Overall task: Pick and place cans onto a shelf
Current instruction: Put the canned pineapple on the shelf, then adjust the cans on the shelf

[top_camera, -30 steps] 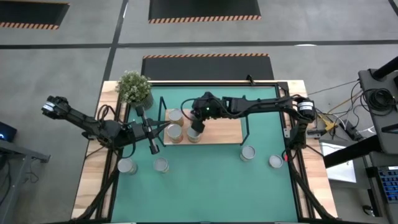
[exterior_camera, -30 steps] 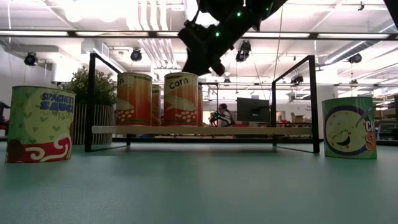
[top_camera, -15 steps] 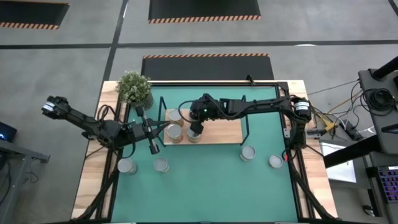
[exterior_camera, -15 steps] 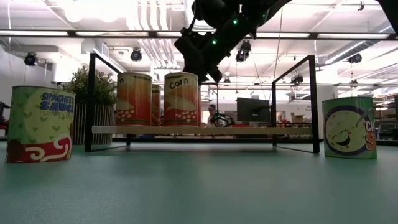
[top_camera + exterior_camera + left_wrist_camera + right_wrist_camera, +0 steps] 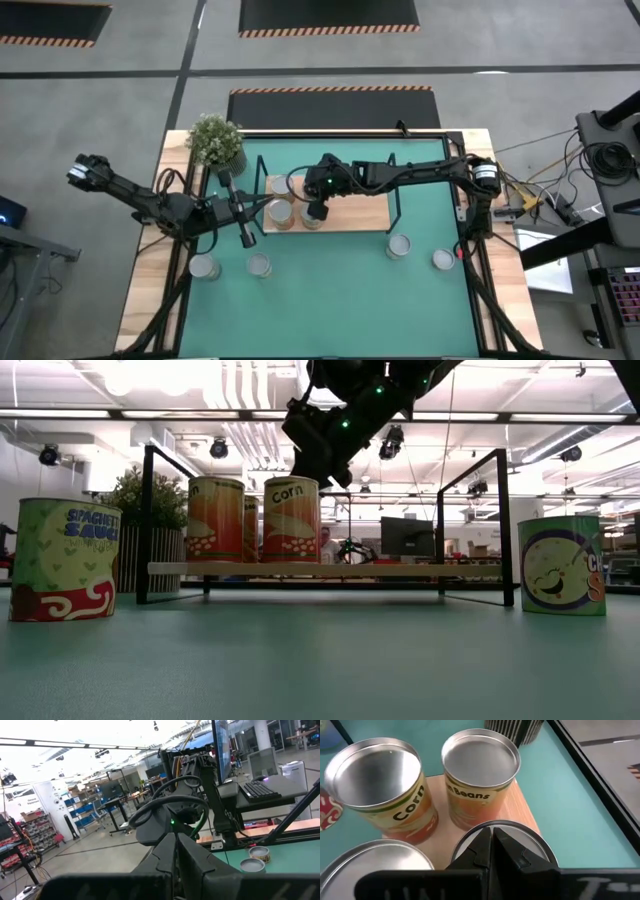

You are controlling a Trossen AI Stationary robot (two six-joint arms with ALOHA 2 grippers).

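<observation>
The shelf (image 5: 350, 212), a wooden board in a black wire frame, stands mid-table and carries several cans at its left end, among them a Corn can (image 5: 380, 785) and a Beans can (image 5: 480, 775). My right gripper (image 5: 318, 208) is shut and hovers just above these cans, over the round top of one (image 5: 520, 837). The low view shows it (image 5: 322, 472) close to the Corn can's (image 5: 292, 520) top. Several more cans stand on the green mat (image 5: 205, 267) (image 5: 259, 265) (image 5: 399, 246) (image 5: 443, 260). My left gripper (image 5: 247, 236) waits shut, left of the shelf. My right gripper points slanting down from the table's right, its shut fingers (image 5: 487, 847) over the lid of a can (image 5: 530, 842) on the shelf. Whether the fingertips touch that lid I cannot tell; the fingers themselves hide the spot.
A potted plant (image 5: 216, 140) stands at the shelf's far left corner. The shelf's black upright posts (image 5: 500, 525) rise around the board. The board's right half (image 5: 360, 212) is bare. A spaghetti sauce can (image 5: 65, 560) and another can (image 5: 560, 565) stand near the front.
My right gripper, still shut, has rolled slightly and eased down and sideways over the cans on the shelf. A can at the back of the shelf has shifted slightly; the other cans have not moved.
</observation>
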